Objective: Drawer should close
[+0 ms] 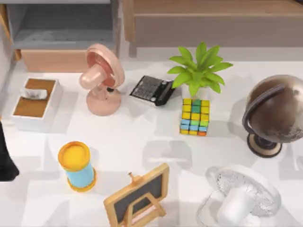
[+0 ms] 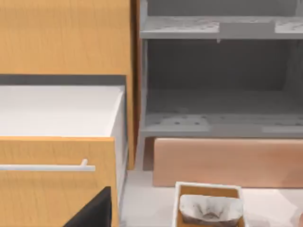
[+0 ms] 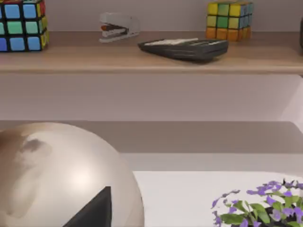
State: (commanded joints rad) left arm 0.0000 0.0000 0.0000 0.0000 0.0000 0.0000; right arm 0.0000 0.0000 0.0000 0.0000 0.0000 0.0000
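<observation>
The drawer (image 2: pixel 54 182) stands pulled out of an orange wooden cabinet (image 2: pixel 66 38) in the left wrist view. Its wooden front carries a white bar handle (image 2: pixel 47 167), and its white inside (image 2: pixel 59 111) shows bare behind the front. A dark part of my left gripper (image 2: pixel 92 213) sits low in that view, just in front of the drawer front and below the handle's end. From above, my left arm (image 1: pixel 5 158) is a dark shape at the table's left edge. A dark part of my right gripper (image 3: pixel 92 213) shows beside the globe (image 3: pixel 57 175).
On the table stand a tissue box (image 1: pixel 35 101), pink fan (image 1: pixel 102 80), calculator (image 1: pixel 152 90), plant (image 1: pixel 199 68), colour cube (image 1: pixel 194 116), globe (image 1: pixel 274 113), yellow-lidded can (image 1: pixel 76 165), small chalkboard (image 1: pixel 138 196) and white fan (image 1: pixel 244 196). A grey shelf unit (image 1: pixel 61 23) stands at the back left.
</observation>
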